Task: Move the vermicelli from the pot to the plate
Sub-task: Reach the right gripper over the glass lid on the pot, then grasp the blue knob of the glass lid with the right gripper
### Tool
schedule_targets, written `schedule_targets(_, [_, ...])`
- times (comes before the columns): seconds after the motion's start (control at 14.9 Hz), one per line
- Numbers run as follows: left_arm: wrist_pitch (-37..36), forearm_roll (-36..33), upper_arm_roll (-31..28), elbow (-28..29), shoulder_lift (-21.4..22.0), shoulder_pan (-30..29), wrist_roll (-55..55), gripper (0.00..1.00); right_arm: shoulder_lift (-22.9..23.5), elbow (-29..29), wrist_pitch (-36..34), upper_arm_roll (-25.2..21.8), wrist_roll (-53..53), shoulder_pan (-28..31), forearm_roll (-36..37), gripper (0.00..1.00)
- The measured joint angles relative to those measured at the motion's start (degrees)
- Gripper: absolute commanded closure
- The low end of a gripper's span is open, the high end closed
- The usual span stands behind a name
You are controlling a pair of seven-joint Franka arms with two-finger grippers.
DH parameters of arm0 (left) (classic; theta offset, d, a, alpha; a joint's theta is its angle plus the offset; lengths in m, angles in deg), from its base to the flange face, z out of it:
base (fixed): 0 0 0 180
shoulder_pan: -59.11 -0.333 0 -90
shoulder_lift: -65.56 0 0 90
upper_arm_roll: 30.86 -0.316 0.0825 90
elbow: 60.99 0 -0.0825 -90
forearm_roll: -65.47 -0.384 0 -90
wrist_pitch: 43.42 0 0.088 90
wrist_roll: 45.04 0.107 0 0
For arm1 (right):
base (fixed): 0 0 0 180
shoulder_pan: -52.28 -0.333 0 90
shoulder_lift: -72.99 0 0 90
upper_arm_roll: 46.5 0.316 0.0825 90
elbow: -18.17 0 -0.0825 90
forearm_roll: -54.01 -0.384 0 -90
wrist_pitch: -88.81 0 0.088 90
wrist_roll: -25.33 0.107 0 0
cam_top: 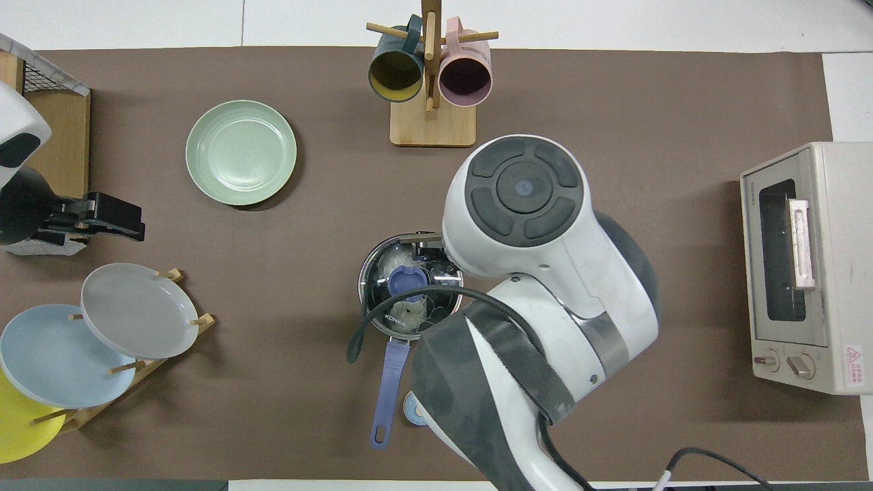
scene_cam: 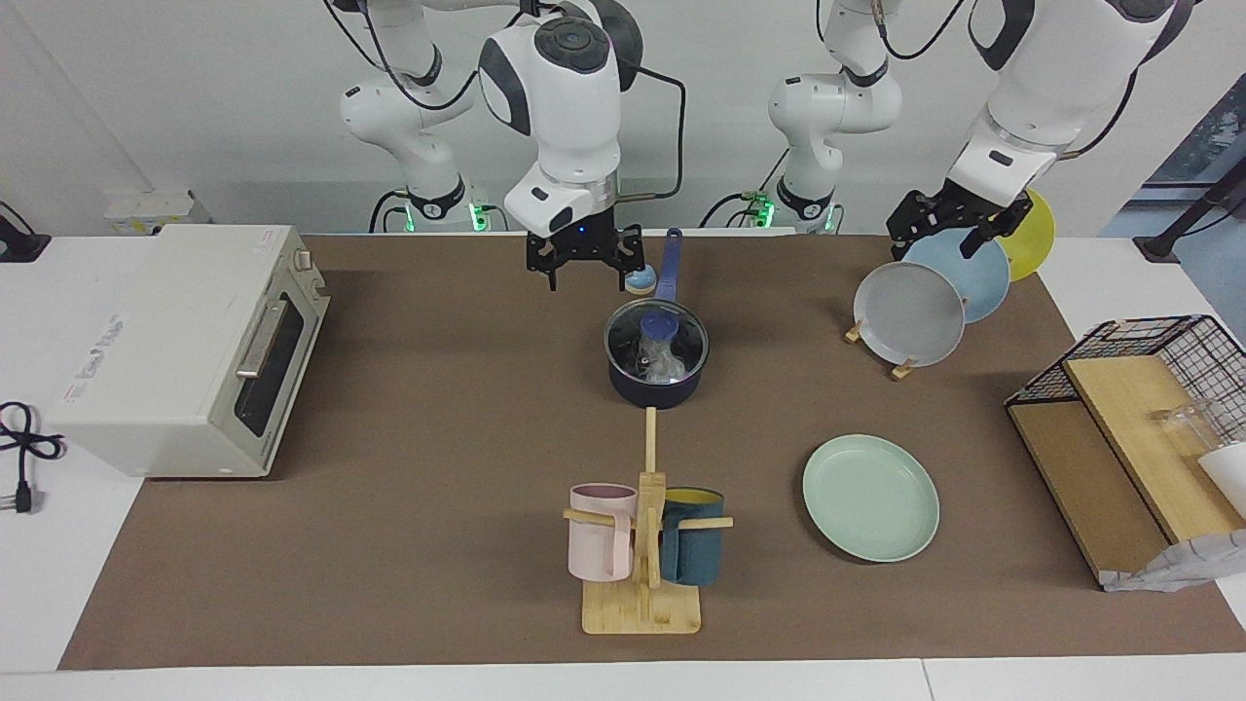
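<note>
Task judged barely started — no transfer yet. Vermicelli (scene_cam: 662, 364) all in the pot (scene_cam: 655, 387), a whitish tangle seen through a glass lid (scene_cam: 656, 340) with a blue knob, lid seated on the rim. Pot at mid-table, handle (scene_cam: 669, 265) pointing toward the robots, a small pale-blue round object (scene_cam: 641, 281) beside the handle. Plate (scene_cam: 870, 498) bare, farther from the robots than the pot and toward the left arm's end, well apart from it. Right gripper (scene_cam: 585, 275) raised over the mat beside the handle, fingers spread and holding nothing; from overhead, covers part of the pot without touching it. Left gripper (scene_cam: 952, 226) waiting over the rack of grey plate (scene_cam: 907, 313), blue plate (scene_cam: 964, 273) and yellow plate (scene_cam: 1034, 234); fingers open. Elsewhere: toaster oven (scene_cam: 185, 350), mug stand (scene_cam: 642, 545), wire basket (scene_cam: 1149, 409). Remaining, by estimate: lid off, noodles gripped or pot carried, contents delivered to the plate — essentially the whole job
</note>
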Motion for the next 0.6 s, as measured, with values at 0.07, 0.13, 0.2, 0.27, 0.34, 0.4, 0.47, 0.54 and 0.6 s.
schedule_targets(0.07, [0.00,0.00,0.00,0.00,0.00,0.00,0.00,0.00,0.47,-0.22,1.26,0.00,1.07,-1.05,-0.02,0.00])
schedule_targets(0.13, [0.00,0.00,0.00,0.00,0.00,0.00,0.00,0.00,0.84,-0.43,2.08,0.01,2.29,-2.28,-0.02,0.00])
schedule_targets(0.2, [0.00,0.00,0.00,0.00,0.00,0.00,0.00,0.00,1.16,-0.61,2.38,0.00,3.43,-3.51,0.00,0.00])
schedule_targets(0.27, [0.00,0.00,0.00,0.00,0.00,0.00,0.00,0.00,1.51,-0.77,2.87,0.00,4.30,-4.60,0.03,0.00])
schedule_targets(0.34, [0.00,0.00,0.00,0.00,0.00,0.00,0.00,0.00,1.76,-0.99,3.62,0.00,4.72,-5.37,0.04,0.00])
schedule_targets(0.4, [0.00,0.00,0.00,0.00,0.00,0.00,0.00,0.00,2.04,-1.16,4.20,-0.01,4.99,-5.83,0.04,0.00])
schedule_targets(0.47, [0.00,0.00,0.00,0.00,0.00,0.00,0.00,0.00,2.38,-1.28,4.53,-0.03,5.12,-6.11,0.15,0.00])
schedule_targets(0.54, [0.00,0.00,0.00,0.00,0.00,0.00,0.00,0.00,2.85,-1.45,4.98,-0.04,5.12,-6.40,0.85,0.00])
schedule_targets(0.6, [0.00,0.00,0.00,0.00,0.00,0.00,0.00,0.00,3.31,-1.85,5.85,-0.04,5.12,-6.58,2.08,0.00])
